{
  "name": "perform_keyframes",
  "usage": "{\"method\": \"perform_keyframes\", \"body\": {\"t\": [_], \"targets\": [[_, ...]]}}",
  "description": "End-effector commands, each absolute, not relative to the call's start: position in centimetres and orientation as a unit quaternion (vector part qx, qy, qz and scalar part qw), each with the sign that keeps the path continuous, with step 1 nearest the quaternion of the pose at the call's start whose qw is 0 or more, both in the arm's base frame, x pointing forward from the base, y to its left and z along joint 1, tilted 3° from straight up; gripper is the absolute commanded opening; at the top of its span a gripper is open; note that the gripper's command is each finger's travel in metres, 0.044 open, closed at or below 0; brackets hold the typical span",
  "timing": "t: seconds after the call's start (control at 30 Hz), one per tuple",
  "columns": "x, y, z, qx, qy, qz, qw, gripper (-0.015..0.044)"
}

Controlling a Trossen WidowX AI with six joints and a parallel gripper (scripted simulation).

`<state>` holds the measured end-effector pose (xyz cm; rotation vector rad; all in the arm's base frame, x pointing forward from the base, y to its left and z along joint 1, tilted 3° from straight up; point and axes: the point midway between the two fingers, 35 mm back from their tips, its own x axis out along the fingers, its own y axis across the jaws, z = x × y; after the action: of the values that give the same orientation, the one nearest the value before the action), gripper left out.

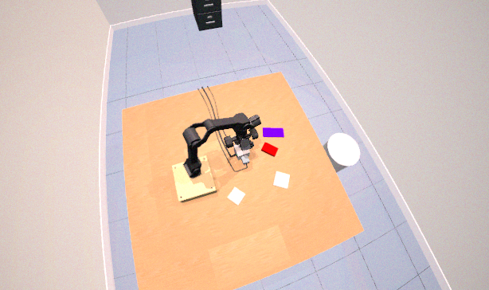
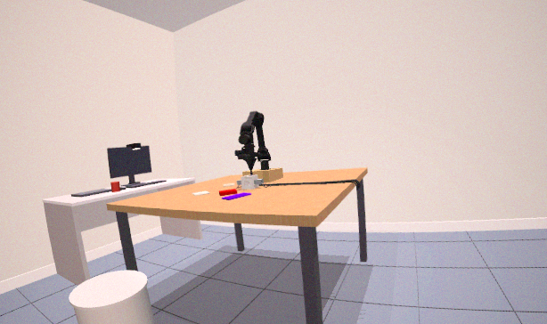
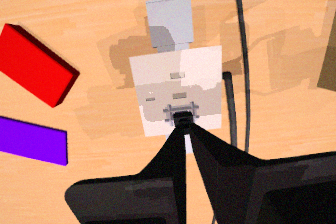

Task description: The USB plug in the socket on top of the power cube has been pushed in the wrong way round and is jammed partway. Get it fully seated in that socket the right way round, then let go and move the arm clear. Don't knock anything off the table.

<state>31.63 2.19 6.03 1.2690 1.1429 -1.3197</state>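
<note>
The white power cube (image 1: 241,152) (image 2: 249,183) (image 3: 204,62) stands on the table, with several slots in its top. My gripper (image 2: 251,173) (image 3: 185,129) points down over the cube's top, near its lower edge in the wrist view. It is shut on the USB plug (image 3: 183,118), a small dark body at the fingertips with grey bracket-like edges around it. The fingertips hide most of the plug and its socket, so its way round and depth cannot be told. A grey plug (image 1: 245,159) (image 3: 171,22) sits at one side of the cube.
A red block (image 1: 269,149) (image 2: 228,192) (image 3: 34,65) and a purple block (image 1: 273,132) (image 2: 237,196) (image 3: 29,139) lie beside the cube. Two white squares (image 1: 282,179) (image 1: 236,196) lie farther off. Dark cables (image 1: 213,107) (image 3: 245,75) run past the cube. The arm's wooden base (image 1: 195,185) is nearby.
</note>
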Motion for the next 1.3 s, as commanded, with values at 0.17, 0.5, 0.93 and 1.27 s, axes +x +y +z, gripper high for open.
{"method": "perform_keyframes", "body": {"t": [0.17,0.5,0.93,1.27], "targets": [[31.65,2.15,5.89,0.517,0.467,-0.539,0.474,0.0],[31.65,2.15,5.77,0.517,0.467,-0.539,0.474,0.0],[31.65,2.15,5.61,0.517,0.467,-0.539,0.474,0.0],[31.65,2.15,5.49,0.517,0.467,-0.539,0.474,0.0]]}}
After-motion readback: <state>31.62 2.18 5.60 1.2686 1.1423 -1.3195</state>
